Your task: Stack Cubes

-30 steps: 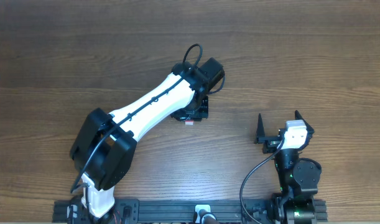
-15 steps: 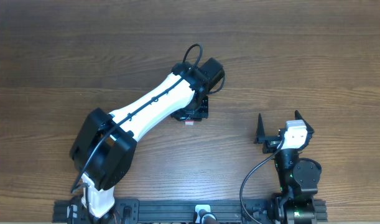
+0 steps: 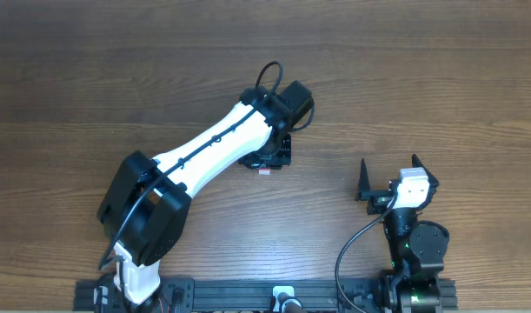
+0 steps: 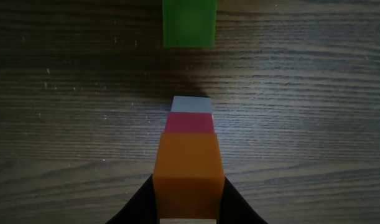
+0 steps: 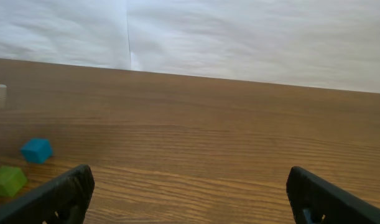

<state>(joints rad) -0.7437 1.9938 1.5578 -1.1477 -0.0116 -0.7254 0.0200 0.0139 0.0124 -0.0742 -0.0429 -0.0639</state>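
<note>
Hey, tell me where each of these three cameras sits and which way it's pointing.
Top view: fixed overhead, looking straight down at the wooden table; both arms show, left pincer mid-table, right pincer near its base.
Left wrist view: on the left wrist, looking down onto the orange cube between its own fingers, stacked over a red cube and a pale cube.
Right wrist view: on the right wrist, looking low across the table toward a white wall, fingers open.
Shared: both wrist views catch the green cube.

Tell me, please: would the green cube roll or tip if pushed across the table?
The green cube would probably slide rather than roll, since its faces look flat. It seems unlikely to tip, sitting low and square.
</note>
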